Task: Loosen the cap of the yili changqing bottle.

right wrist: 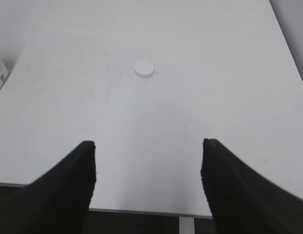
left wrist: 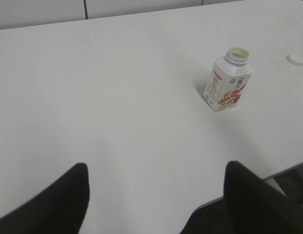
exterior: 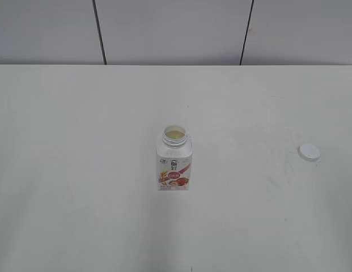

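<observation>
Where the white surface [exterior: 79,170] runs out to the grey panelled wall [exterior: 176,31], listed as follows.

Yili changqing bottle [exterior: 174,160]: upright near the middle of the surface, squat white body, red-pink label with fruit picture facing the exterior view, neck open, pale contents visible inside. Also seen from the left wrist view [left wrist: 228,80], far off at upper right, tilted only by the camera angle.

Cap [exterior: 309,152]: off the bottle, lying flat on the surface well apart to the right, toward the right edge. Small, round, white. Also seen in the right wrist view [right wrist: 144,68], ahead of the claw and well clear of it; a faint far speck in the left wrist view [left wrist: 296,58].

Left claw [left wrist: 156,192]: released, dark fingers [left wrist: 68,195] spread wide, nothing between them, high over bare surface near its front edge, far from the bottle.

Right claw [right wrist: 149,170]: released, fingers [right wrist: 78,170] spread wide, nothing held, above the front edge of the surface.

Obstructions between either claw and bottle or cap: only bare surface. Sliver of the bottle's label at the left border of the right wrist view.
</observation>
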Robot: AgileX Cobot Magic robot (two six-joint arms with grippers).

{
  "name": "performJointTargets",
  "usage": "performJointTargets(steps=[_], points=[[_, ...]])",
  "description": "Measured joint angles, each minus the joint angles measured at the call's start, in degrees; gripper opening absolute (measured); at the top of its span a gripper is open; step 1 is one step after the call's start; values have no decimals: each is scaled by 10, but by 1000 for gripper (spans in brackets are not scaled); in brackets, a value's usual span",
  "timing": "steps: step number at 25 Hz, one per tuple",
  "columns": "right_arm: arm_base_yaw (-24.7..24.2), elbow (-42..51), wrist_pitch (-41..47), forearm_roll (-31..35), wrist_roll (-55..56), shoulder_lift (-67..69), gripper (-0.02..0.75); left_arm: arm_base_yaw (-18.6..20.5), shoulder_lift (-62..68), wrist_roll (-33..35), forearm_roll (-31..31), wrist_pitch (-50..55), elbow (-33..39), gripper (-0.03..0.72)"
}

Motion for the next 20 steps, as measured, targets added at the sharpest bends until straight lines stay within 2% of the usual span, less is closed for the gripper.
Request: performJointTargets(steps=[6,9,15,20], points=[[0,0,-5,-2,1,0,533,5,0,1,-5,0,0,512],[-1,0,-7,-1,1,0,533,44,0,0,-6,-1,0,511],[-12,0,-7,4,1,0,533,173,0,0,-7,-1,0,510],[-12,0,-7,5,1,0,533,192,0,0,-4,-1,0,510]])
